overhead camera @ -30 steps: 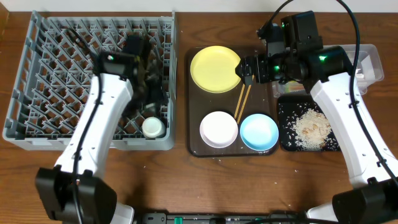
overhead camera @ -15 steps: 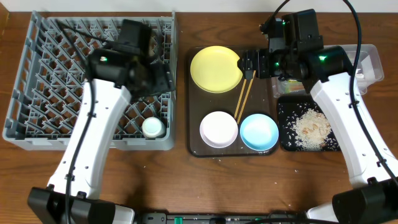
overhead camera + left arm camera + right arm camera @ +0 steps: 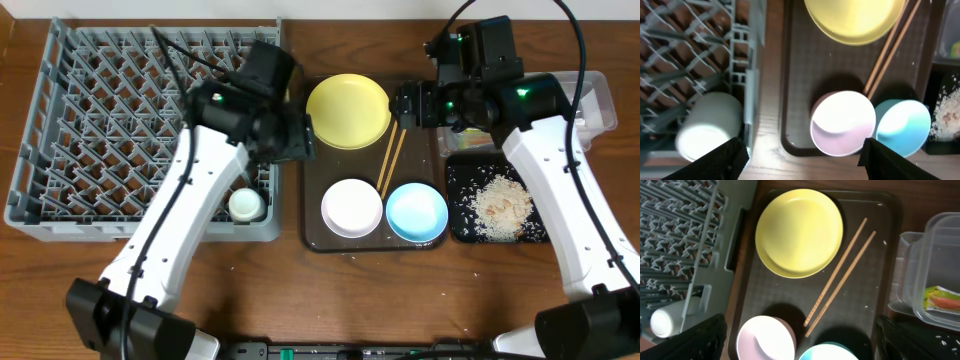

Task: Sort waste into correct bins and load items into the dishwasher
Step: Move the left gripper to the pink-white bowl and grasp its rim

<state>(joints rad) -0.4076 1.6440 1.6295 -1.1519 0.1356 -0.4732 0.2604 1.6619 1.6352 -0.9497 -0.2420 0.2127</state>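
The left jaws are hanging wide open over the bench, gripping nothing. Straight ahead between them the white bowl (image 3: 842, 122) is sitting, round and glossy, on the dark brown serving tray (image 3: 795, 75). The light blue bowl (image 3: 902, 125) is lying just beside it, ahead of one finger (image 3: 890, 162). Off the other finger (image 3: 715, 162), the small white cup (image 3: 707, 130) is resting, blurred, inside the grey peg-grid dish rack (image 3: 60, 150) near its edge. The right jaws are also spreading wide and empty. Well ahead of them the round yellow plate (image 3: 799, 232) is lying flat on the tray, with two thin wooden chopsticks (image 3: 840, 277) slanting side by side next to it. Out past one side of these jaws, the green-and-orange snack wrapper (image 3: 942, 300) is lying in the clear plastic tub (image 3: 940, 255), while pale rice scraps (image 3: 498, 203) are heaping in the black tray (image 3: 458, 232).
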